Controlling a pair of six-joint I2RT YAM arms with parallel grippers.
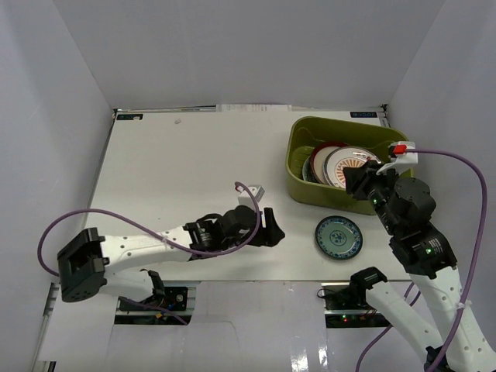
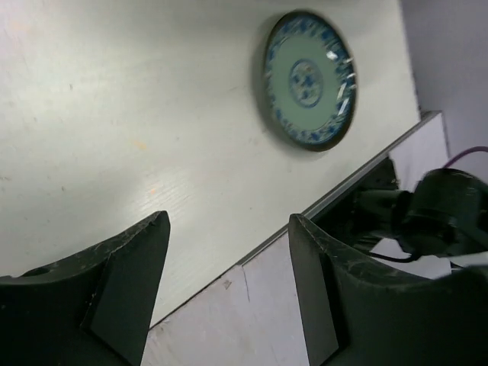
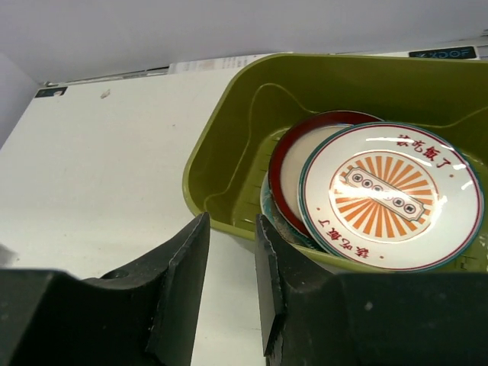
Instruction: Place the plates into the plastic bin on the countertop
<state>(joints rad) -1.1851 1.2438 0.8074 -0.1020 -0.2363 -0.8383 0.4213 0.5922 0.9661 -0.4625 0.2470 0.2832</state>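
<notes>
White walls point(image 1: 232, 46) are enclosing the plain white worktop point(image 1: 194, 170); we are seeing our left claw point(image 2: 229, 221) spread wide and our right claw point(image 3: 232, 223) parted narrowly, both empty.

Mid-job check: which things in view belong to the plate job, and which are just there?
Job: teal plate, loose on the countertop; olive bin; sunburst plate and red-rimmed plate inside it.
Not job: purple cable; edge label.

Lit brightly and evenly from above. Blurred and dark at the fingers point(image 2: 122, 282), sharp beyond them, with small glints on the sunburst plate.
</notes>
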